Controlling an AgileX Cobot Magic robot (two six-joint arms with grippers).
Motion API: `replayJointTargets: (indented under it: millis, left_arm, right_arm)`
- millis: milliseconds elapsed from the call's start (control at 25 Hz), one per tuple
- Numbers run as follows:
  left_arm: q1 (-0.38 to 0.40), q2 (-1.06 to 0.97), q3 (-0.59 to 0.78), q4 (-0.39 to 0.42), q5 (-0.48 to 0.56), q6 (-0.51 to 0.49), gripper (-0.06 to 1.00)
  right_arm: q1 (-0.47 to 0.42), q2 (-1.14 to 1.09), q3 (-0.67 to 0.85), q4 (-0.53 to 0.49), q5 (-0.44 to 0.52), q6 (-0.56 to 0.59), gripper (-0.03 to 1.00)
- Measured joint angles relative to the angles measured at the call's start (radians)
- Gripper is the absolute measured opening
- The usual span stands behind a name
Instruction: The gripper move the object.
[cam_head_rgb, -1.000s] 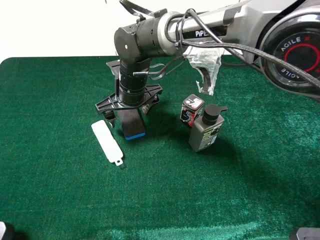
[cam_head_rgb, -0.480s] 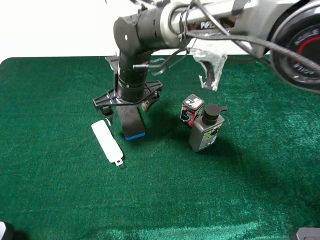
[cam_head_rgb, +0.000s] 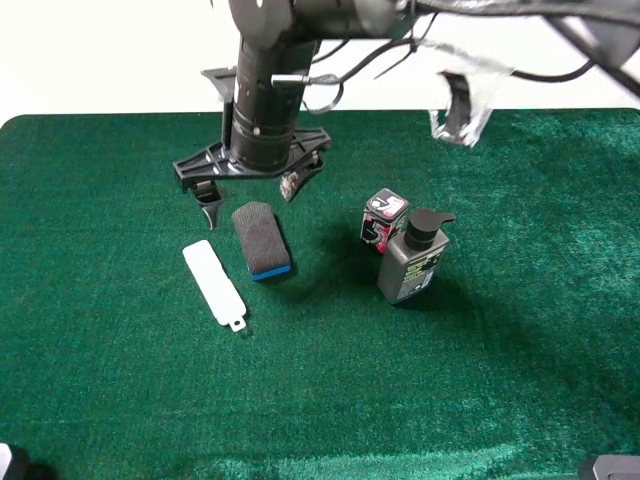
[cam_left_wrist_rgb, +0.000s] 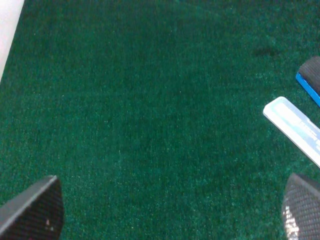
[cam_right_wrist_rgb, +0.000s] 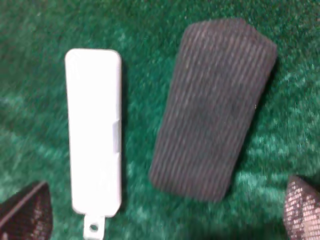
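The object, an oblong eraser (cam_head_rgb: 261, 240) with a dark felt top and a blue base, lies flat on the green cloth. It shows right of centre in the right wrist view (cam_right_wrist_rgb: 212, 107) and shows at the edge of the left wrist view (cam_left_wrist_rgb: 311, 80). My right gripper (cam_head_rgb: 250, 195) hangs open above its far end, apart from it, and its fingertips (cam_right_wrist_rgb: 25, 217) show wide apart in the right wrist view. My left gripper (cam_left_wrist_rgb: 167, 215) is open and empty over bare cloth to the left of the eraser. It does not show in the high view.
A flat white strip with a tab (cam_head_rgb: 214, 283) lies just left of the eraser (cam_right_wrist_rgb: 94, 132) (cam_left_wrist_rgb: 295, 127). A grey pump bottle (cam_head_rgb: 412, 257) and a small red-and-black box (cam_head_rgb: 382, 220) stand to the right. The green cloth (cam_head_rgb: 450, 380) covers the table.
My right gripper has risen straight up off the eraser and drawn slightly back. The eraser stays flat on the cloth in the same spot, now fully uncovered.
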Motion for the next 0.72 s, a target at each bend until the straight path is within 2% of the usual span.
replayJointTargets:
  millis: [600, 720]
  left_arm:
    - [0.0, 0.0, 0.0, 0.0, 0.0, 0.0, 0.88]
    - [0.0, 0.0, 0.0, 0.0, 0.0, 0.0, 0.88]
  right_arm:
    - [0.0, -0.149, -0.002, 0.022, 0.201, -0.076, 0.69]
    - [0.0, -0.19, -0.002, 0.022, 0.208, -0.079, 0.69]
